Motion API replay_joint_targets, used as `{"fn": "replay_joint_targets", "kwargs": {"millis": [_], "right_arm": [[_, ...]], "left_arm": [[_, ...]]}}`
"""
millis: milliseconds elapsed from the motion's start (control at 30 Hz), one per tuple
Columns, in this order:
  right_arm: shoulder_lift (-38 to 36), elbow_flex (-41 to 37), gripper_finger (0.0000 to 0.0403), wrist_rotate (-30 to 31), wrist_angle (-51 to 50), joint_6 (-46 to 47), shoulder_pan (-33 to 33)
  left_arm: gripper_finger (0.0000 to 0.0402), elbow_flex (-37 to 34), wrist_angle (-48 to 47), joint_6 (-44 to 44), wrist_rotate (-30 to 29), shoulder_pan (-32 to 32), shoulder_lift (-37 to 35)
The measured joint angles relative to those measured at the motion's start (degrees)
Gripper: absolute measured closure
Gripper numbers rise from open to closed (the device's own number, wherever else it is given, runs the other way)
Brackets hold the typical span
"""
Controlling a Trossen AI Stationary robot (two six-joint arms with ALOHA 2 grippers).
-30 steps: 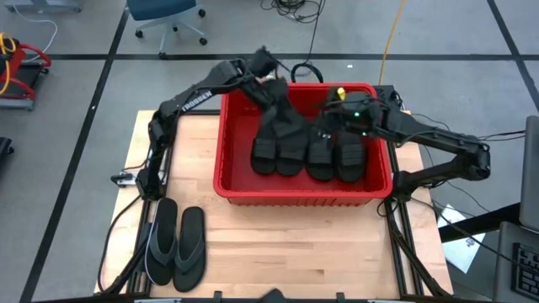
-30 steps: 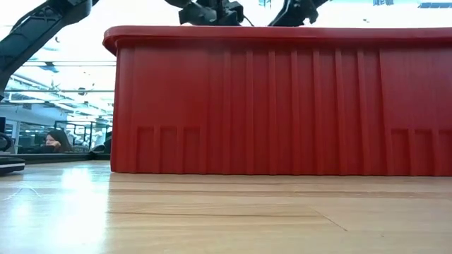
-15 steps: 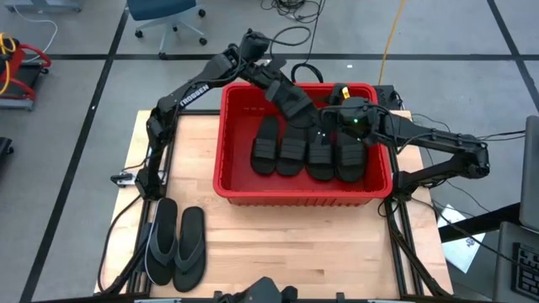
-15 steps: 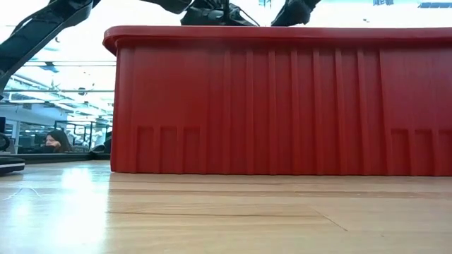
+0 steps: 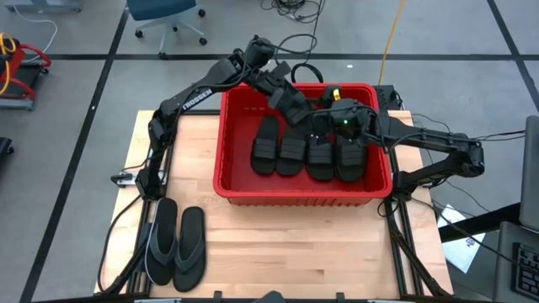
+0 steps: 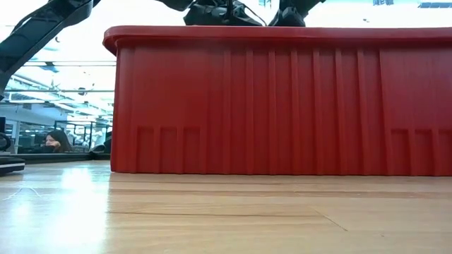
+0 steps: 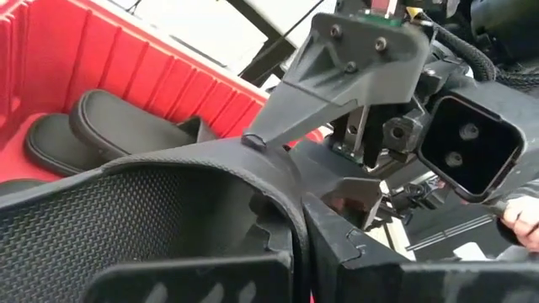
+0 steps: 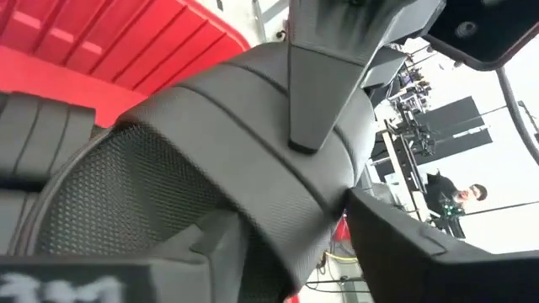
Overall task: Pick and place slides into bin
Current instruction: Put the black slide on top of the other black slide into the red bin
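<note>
A black slide (image 5: 289, 99) hangs over the far part of the red bin (image 5: 221, 160), between my two grippers. My left gripper (image 5: 274, 84) reaches in from the far left and is shut on it. My right gripper (image 5: 318, 118) comes from the right, open, its fingers on either side of the slide's strap (image 8: 244, 118). Several more slides (image 5: 307, 153) lie side by side on the bin's floor. A thong pair (image 5: 177, 244) lies flat on the table at the near left. My left gripper pinches the slide's ribbed strap. One finger (image 8: 313, 76) lies on the strap's outer face (image 8: 301, 150), and the other is inside the strap's opening. It comes from the far left, slanting slightly down. The slide is lifted clear above the bin. My right gripper has one fingertip (image 7: 268, 126) on the strap's edge (image 7: 244, 150), opposite my left gripper. Its other finger (image 7: 354, 192) stands below, apart from the strap. It reaches in from the right, slanting slightly down.
In the low view the bin's near wall (image 6: 282, 106) fills the picture, with only the gripper tops showing above the rim. Bare wooden table (image 5: 295, 244) lies in front of the bin. A person (image 8: 459, 198) sits in the room beyond.
My left gripper has turned and swung the slide up from hanging steeply into the bin toward the right gripper, so it lies flatter. My right gripper has moved toward the table's left, up to the slide.
</note>
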Motion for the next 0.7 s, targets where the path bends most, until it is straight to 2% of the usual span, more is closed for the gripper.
{"fn": "replay_joint_targets", "kwargs": {"millis": [100,233,267,367,433,500,700], "right_arm": [[0.0,0.0,0.0275,0.2,-0.5,0.1,0.0],[0.0,0.0,0.0376,0.1,-0.8,-1.7,0.0],[0.0,-0.1,0.0387,0.2,-0.8,-2.5,0.0],[0.1,-0.1,0.0394,0.4,-1.1,-1.9,0.0],[-0.1,-0.1,0.0398,0.8,-1.8,-1.3,0.0],[-0.6,-0.2,0.0399,1.1,-3.1,-0.7,0.0],[-4.3,-0.3,0.0401,2.0,-10.2,2.1,1.9]], "left_arm": [[0.0400,0.0,-0.1,-0.1,0.1,0.1,0.0],[0.0398,0.0,-0.1,-0.3,1.1,0.1,0.0],[0.0398,0.0,-0.1,-0.3,1.2,0.1,0.0],[0.0398,0.0,-0.5,0.4,0.4,0.1,0.0],[0.0387,0.0,-1.6,0.1,-4.1,0.0,0.0],[0.0369,0.0,-3.0,0.3,-7.2,0.4,-0.2],[0.0296,0.1,-3.3,2.3,-6.6,3.0,-2.4]]}}
